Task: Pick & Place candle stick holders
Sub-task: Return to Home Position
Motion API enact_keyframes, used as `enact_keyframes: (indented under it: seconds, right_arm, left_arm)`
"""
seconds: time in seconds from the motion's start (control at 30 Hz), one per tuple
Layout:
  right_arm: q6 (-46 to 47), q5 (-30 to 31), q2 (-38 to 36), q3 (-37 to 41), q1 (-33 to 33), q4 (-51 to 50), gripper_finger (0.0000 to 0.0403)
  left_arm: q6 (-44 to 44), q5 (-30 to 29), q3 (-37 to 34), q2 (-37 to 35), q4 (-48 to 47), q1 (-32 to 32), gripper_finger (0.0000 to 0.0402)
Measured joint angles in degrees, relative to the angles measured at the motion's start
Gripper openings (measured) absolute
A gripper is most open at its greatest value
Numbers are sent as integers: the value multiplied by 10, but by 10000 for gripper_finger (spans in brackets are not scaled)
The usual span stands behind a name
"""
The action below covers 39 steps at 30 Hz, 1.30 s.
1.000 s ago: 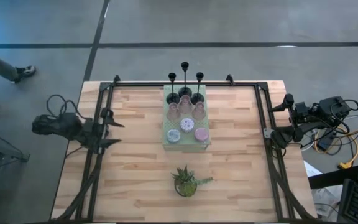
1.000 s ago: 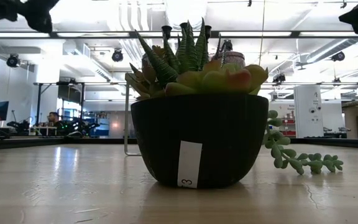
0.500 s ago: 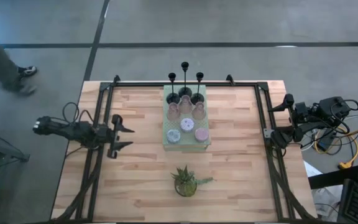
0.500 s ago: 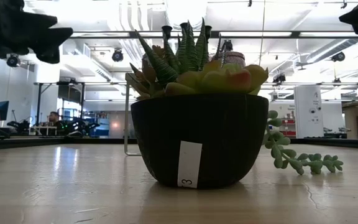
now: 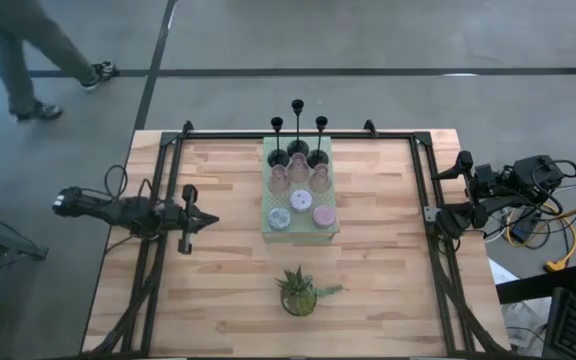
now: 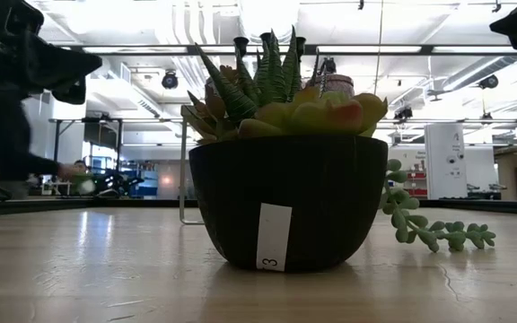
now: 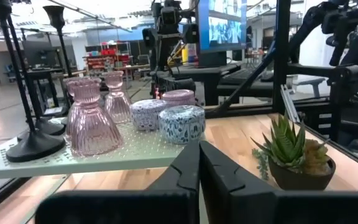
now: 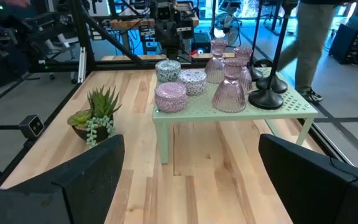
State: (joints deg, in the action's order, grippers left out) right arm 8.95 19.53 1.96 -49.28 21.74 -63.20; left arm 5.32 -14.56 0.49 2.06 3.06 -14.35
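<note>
Candle stick holders (image 5: 298,178) on green shelf (mid-table), well apart from both: left gripper (image 5: 208,219) fingers pressed together, right gripper (image 5: 449,190) fingers wide.

On the green shelf, the sticks (image 5: 298,150) stand rearmost, the glass holders (image 5: 298,173) mid-row, the cups (image 5: 301,199) foremost, with the potted plant (image 5: 299,291) before it.

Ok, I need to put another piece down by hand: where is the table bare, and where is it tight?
Bare wood lies between the shut left tool and the green shelf, between that shelf and the open right tool, and on both sides of the potted plant. The shelf top, packed with candle stick holders, is crowded.
</note>
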Motion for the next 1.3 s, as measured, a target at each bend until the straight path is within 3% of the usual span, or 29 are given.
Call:
enact_keyframes:
  seconds: [1.13,1.3]
  right_arm:
    - [0,0,0,0,0,0,366]
    - [63,-14,0,-20,0,12,366]
  left_arm:
    - [0,-1,2,0,-9,0,16]
    - [0,-1,2,0,-9,0,18]
